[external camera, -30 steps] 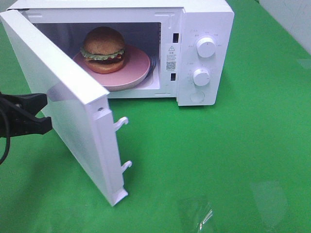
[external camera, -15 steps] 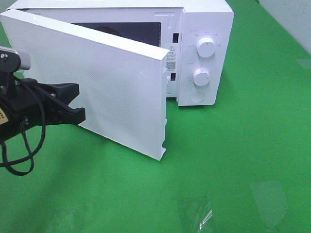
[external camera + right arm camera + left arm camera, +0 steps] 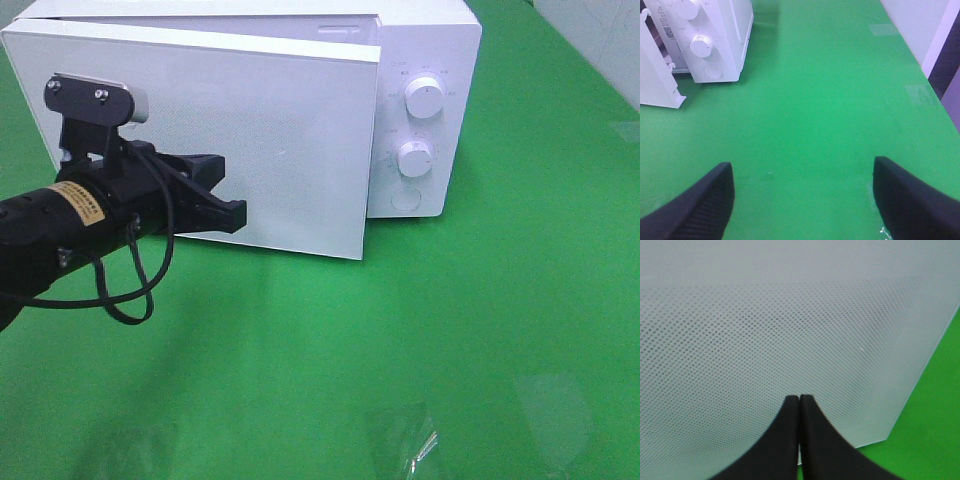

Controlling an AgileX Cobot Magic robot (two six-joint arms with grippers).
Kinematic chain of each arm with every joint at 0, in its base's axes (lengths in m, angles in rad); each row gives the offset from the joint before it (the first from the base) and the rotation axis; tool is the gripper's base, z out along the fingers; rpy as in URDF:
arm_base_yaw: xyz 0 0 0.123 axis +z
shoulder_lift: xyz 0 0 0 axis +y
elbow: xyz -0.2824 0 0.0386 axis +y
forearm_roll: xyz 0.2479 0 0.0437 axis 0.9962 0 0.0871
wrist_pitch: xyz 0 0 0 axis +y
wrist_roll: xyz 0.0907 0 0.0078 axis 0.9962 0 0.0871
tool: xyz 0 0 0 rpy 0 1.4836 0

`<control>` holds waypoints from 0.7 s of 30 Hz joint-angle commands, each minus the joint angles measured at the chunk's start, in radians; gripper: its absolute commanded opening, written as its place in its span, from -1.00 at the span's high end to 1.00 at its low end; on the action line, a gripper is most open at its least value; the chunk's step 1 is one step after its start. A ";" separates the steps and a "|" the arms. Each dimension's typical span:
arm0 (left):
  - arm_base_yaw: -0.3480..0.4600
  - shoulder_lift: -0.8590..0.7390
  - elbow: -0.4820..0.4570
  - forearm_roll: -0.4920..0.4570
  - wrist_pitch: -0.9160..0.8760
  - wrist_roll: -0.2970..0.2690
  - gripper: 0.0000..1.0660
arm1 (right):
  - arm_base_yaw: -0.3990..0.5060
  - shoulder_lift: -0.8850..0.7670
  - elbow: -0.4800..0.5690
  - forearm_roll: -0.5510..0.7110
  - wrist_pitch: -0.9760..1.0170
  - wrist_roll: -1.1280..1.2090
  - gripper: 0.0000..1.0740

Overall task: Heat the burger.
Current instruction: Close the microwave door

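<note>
Hidden now is the burger, which a second ago sat in plain sight on a pink plate inside the open oven. The door (image 3: 200,140) has swung most of the way round and covers the whole cavity, so the burger is somewhere behind it and cannot be seen in any view.

The door is not fully home. Its free edge overlaps the control panel, and its lower corner stands out from the body of the microwave (image 3: 425,40). In the right wrist view the door (image 3: 655,75) is ajar, with its latch hooks clear of the body.

The left tool (image 3: 235,215) has come in from the left edge of the high view and is now in front of the door's lower middle. Its fingers are pressed together with nothing between them. In the left wrist view the left tool's (image 3: 799,399) tips point into the door's dotted face and appear to touch it.

Two white knobs, the upper (image 3: 425,98) and the lower (image 3: 414,158), sit on the panel beside the door.

The right tool (image 3: 803,165) is spread wide and empty above the green tabletop (image 3: 450,330), well away from the microwave.
</note>
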 commanded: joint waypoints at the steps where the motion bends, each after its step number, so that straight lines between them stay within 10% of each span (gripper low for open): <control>1: -0.009 0.008 -0.039 -0.023 0.028 0.018 1.00 | -0.006 -0.023 0.000 -0.002 -0.001 -0.007 -0.40; 21: -0.015 0.099 -0.282 -0.083 0.162 0.088 1.00 | -0.006 -0.023 0.000 -0.002 -0.001 -0.007 -0.40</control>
